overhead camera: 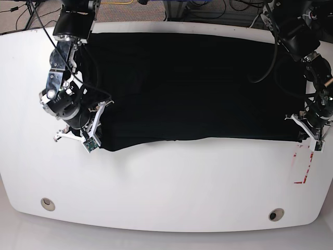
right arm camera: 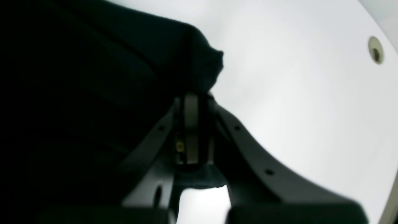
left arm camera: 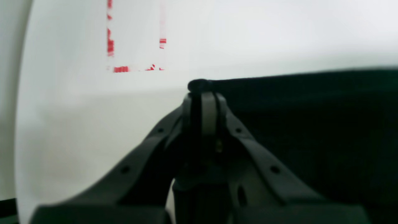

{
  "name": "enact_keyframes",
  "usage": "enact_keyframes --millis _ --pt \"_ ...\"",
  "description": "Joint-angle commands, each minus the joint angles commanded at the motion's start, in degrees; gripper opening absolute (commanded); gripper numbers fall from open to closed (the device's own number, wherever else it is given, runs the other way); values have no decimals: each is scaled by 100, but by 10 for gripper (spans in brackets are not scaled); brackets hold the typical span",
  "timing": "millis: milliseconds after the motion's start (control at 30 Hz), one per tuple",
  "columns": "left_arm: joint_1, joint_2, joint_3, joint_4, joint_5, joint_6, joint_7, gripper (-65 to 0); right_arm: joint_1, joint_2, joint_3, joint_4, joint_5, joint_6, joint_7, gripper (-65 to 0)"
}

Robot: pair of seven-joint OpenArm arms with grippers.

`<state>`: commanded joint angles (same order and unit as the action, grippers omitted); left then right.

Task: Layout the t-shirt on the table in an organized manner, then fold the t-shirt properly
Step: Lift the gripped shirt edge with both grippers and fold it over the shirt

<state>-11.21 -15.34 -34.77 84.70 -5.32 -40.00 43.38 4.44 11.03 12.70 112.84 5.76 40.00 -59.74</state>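
The black t-shirt (overhead camera: 192, 88) lies spread wide over the far half of the white table (overhead camera: 171, 192); its print and lettering do not show. My left gripper (overhead camera: 304, 136) is at the shirt's near corner on the base view's right. In the left wrist view it (left arm camera: 203, 95) is shut on the black cloth edge (left arm camera: 311, 124). My right gripper (overhead camera: 95, 145) is at the near corner on the base view's left. In the right wrist view it (right arm camera: 195, 98) is shut on a bunched shirt corner (right arm camera: 199, 62). The shirt's near edge sags between the two grippers.
A red tape rectangle (overhead camera: 303, 166) lies just in front of my left gripper, and it also shows in the left wrist view (left arm camera: 121, 69). Two grommet holes (overhead camera: 48, 203) (overhead camera: 276, 214) sit near the table's front edge; one shows in the right wrist view (right arm camera: 375, 49). Cables lie behind the table.
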Motion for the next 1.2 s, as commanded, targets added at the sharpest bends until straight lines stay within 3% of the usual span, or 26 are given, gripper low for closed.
enact_keyframes --millis 300,433,667,1067,1200 --pt "334 -18 0 141 -44 0 0 -650 -800 -9 0 281 0 0 -70 -648" --pt "484 -176 9 141 -70 0 0 -650 -1116 -79 0 281 26 0 -70 -647" --pt "721 -211 9 158 -44 0 0 -650 -1582 -141 9 281 519 0 -70 -644" --pt "1125 -334 9 167 -44 0 0 -650 -1925 -141 9 281 651 0 -70 -640" --pt "1222 -413 26 176 -53 0 114 -650 -1969 -141 9 281 651 0 -70 -568"
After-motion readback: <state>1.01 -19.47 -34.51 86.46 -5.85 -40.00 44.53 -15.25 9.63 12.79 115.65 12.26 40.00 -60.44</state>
